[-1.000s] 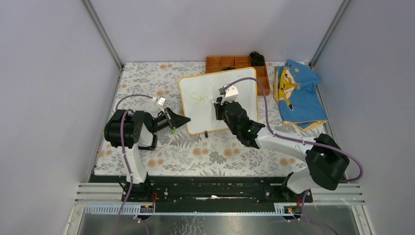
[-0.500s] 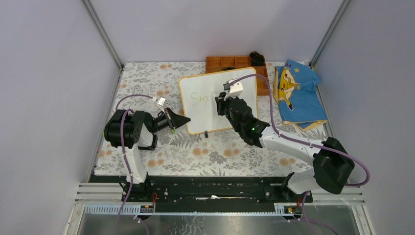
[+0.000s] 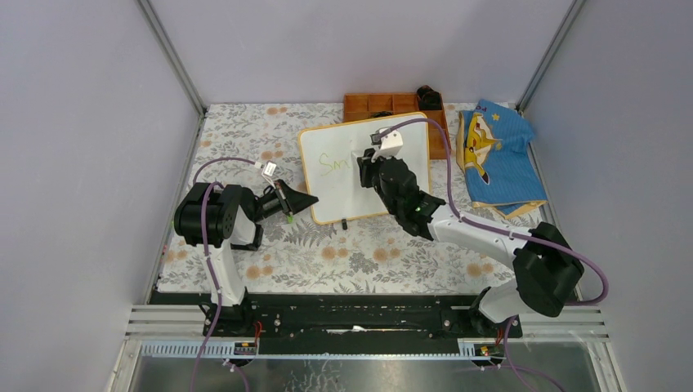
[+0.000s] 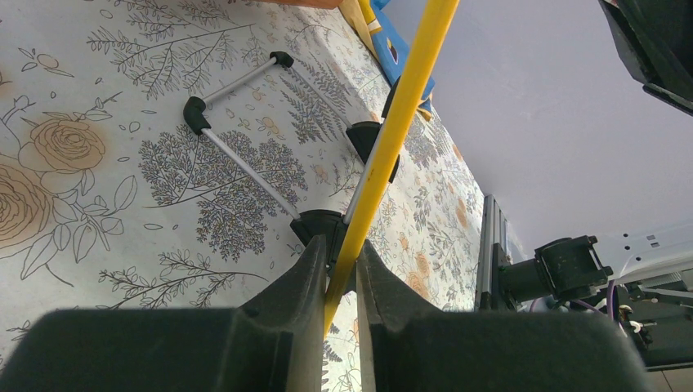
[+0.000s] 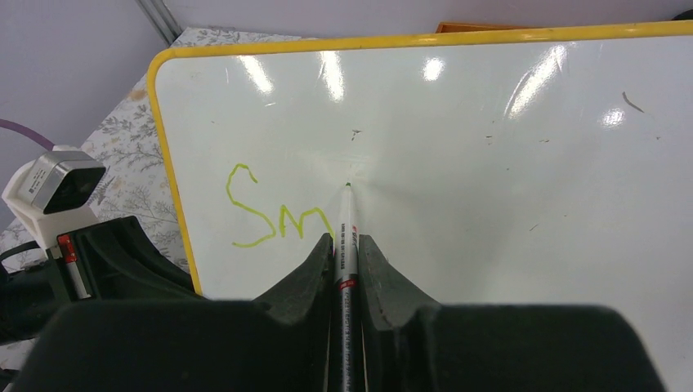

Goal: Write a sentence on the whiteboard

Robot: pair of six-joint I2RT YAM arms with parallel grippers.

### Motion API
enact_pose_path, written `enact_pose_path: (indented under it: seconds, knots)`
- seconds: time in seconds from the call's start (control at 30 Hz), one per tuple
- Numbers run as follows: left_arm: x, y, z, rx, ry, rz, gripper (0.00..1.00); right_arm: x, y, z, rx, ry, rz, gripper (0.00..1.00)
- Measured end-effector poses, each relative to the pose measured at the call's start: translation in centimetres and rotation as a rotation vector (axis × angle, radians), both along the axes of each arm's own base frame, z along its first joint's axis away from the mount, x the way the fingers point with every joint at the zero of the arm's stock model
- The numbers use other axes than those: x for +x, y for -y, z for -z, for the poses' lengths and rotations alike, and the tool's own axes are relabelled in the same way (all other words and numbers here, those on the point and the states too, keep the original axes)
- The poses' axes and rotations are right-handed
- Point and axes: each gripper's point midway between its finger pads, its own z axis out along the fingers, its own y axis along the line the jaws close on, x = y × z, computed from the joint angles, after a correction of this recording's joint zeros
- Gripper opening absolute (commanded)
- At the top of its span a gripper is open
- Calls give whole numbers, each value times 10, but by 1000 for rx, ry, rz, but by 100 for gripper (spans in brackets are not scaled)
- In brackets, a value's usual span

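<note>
Compared with one second ago, the right pincer (image 5: 345, 242) is standing a little farther up the whiteboard (image 5: 490, 163). Its jaws are pressing tightly on a marker (image 5: 349, 214), whose tip is touching the white surface just right of the yellow-green letters "Sm", the start of the sentence (image 5: 270, 216). The left pincer (image 4: 339, 249) is pinching the yellow frame (image 4: 394, 122) at the near left corner, jaws almost together. The whiteboard is resting on its black feet near the middle of the flowered bench (image 3: 327, 253), with an orange tray (image 3: 380, 104) behind it and a blue cloth (image 3: 498, 155) lying to its right.
</note>
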Motion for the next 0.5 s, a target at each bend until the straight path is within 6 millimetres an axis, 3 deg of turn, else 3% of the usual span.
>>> enact_pose_path:
  seconds: [0.5]
  knots:
    - [0,0,0,0,0,0,0,7,-4,5,14,-18,-3,0]
